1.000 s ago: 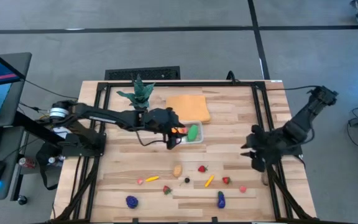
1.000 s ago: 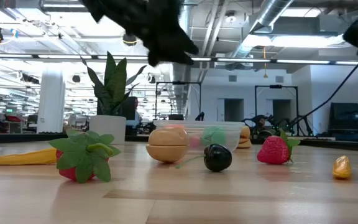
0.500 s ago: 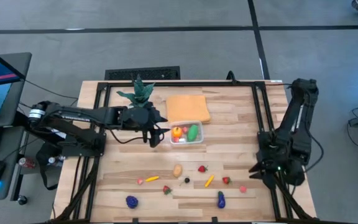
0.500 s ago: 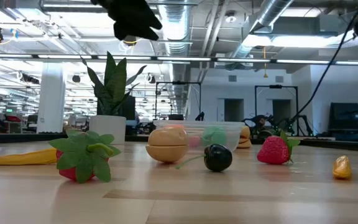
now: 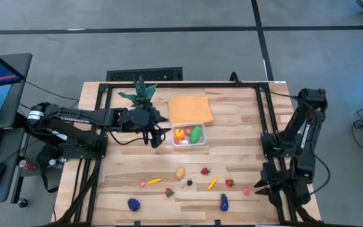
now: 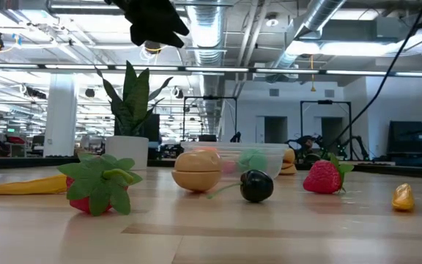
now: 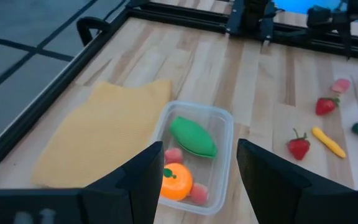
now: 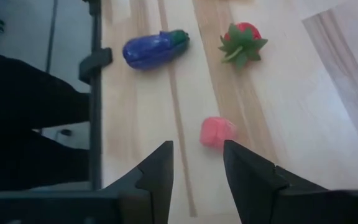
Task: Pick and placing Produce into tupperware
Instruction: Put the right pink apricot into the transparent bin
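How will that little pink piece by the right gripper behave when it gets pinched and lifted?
The pink piece looks small and blocky, so it probably won't roll. It seems light, likely plastic, so a finger might nudge it across the smooth wooden table. The open right gripper is still short of it and off-centre, so it needs centring first.

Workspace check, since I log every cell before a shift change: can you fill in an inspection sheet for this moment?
Surface: wooden table, black frame rails at both sides.
Job's things: tupperware holds an orange piece, a green piece and small pink ones; about ten produce pieces lie loose along the table's near part, among them an eggplant and a strawberry.
Clutter: orange cloth beside the tupperware; potted plant.
Grippers: left gripper open, just left of the tupperware; right gripper open, near a pink piece.
Cables: one runs along the left arm.
Surroundings: monitor, keyboard and mouse at left.
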Available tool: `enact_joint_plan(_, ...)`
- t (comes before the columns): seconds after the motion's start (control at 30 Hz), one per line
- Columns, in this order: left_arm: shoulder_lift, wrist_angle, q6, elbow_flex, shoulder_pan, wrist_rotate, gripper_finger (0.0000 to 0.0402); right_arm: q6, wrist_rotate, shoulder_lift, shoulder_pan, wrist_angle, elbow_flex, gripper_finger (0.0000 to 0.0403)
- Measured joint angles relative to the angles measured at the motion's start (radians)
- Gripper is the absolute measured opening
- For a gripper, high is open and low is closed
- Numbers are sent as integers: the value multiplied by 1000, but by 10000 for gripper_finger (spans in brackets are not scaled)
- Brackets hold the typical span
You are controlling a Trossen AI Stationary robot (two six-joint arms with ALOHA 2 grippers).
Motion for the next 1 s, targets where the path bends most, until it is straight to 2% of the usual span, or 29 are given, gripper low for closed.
enact_joint_plan(0.17, 0, 0, -23, 0, 0, -3, 194, -7, -2, 70, 0, 21, 0, 160)
enact_joint_plan(0.5, 0, 2, -42, 0, 0, -3, 194, -8, -56, 142, -61, 44, -1, 245)
enact_joint_plan(1.0, 0, 2, -48, 0, 0, 0, 195, -112, -159, 234, -167, 207, -2, 248)
